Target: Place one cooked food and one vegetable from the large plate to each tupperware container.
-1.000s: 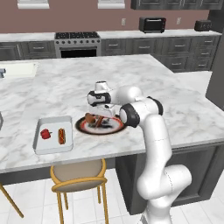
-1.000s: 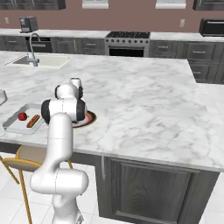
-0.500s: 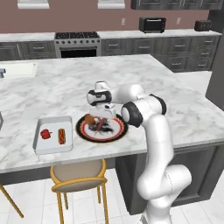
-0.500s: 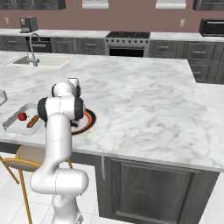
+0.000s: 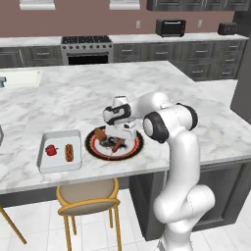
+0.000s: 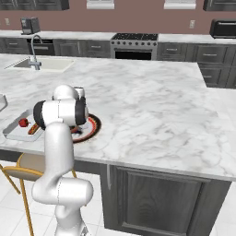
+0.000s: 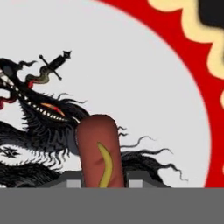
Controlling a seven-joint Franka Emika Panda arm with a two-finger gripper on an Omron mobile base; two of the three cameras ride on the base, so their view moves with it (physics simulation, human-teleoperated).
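The large plate (image 5: 88, 145) (image 6: 94, 124) lies near the counter's front edge, black-rimmed with a red ring (image 7: 188, 65) and a white centre bearing a dragon drawing. My gripper (image 5: 116, 140) (image 7: 104, 183) is down on it, closed on a hot dog (image 5: 117, 144) (image 7: 98, 153) between its tips. A brown food piece (image 5: 100, 133) rests on the plate's left side. Left of the plate, one tupperware container (image 5: 60, 165) (image 6: 13, 132) holds a red pepper (image 5: 51, 150) (image 6: 23, 122) and a hot dog (image 5: 69, 152). A pale edge (image 6: 2, 101) at the far left may be the second container.
A yellow stool (image 5: 88, 195) stands under the counter's front edge, below the tray. The sink (image 5: 19, 78) (image 6: 39, 64) is set into the counter at the far left. The stove (image 5: 87, 46) and toaster oven (image 5: 170, 27) line the back wall.
The arm has shifted the gripper at the plate to the right and toward the front, with the hot dog. The tray and its contents have not moved.
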